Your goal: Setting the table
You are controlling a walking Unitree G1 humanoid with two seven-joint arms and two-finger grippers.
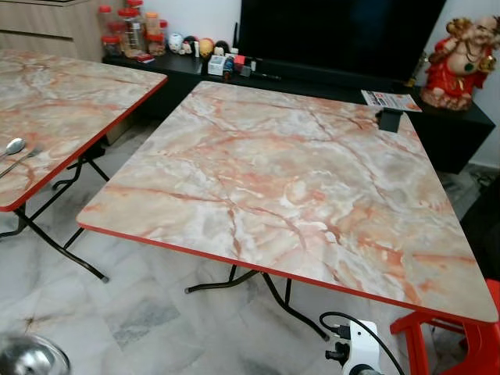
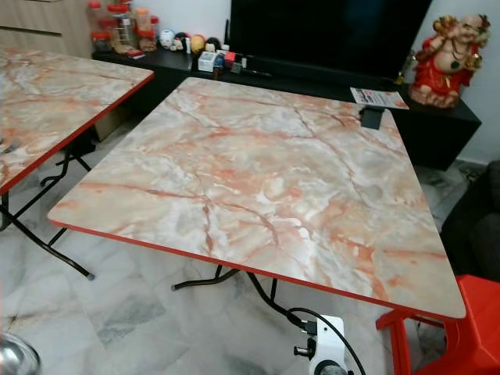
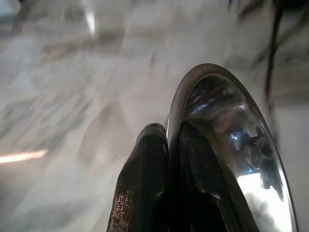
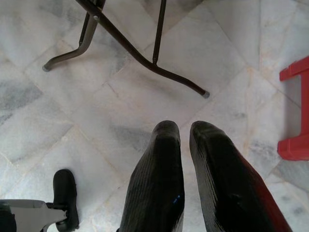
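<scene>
A square marble-patterned folding table (image 1: 273, 180) with a red edge stands right in front of me, its top nearly bare. My left gripper (image 3: 171, 133) hangs low at my left, shut on the rim of a shiny steel bowl (image 3: 231, 159). That bowl also glints at the lower left, over the floor (image 1: 31, 358). A second marble table (image 1: 55, 109) at the left carries a spoon (image 1: 14, 146) and another utensil (image 1: 19, 162). My right gripper (image 4: 185, 133) hangs over the floor tiles beside the table's legs, its fingers slightly apart and holding nothing.
A small black object (image 1: 388, 119) stands at the table's far right corner. A red plastic stool (image 1: 469, 336) is at the near right. Behind the table runs a black TV console (image 1: 328, 78) with jars (image 1: 129, 27), a leaflet (image 1: 391, 100) and a red figurine (image 1: 461, 62).
</scene>
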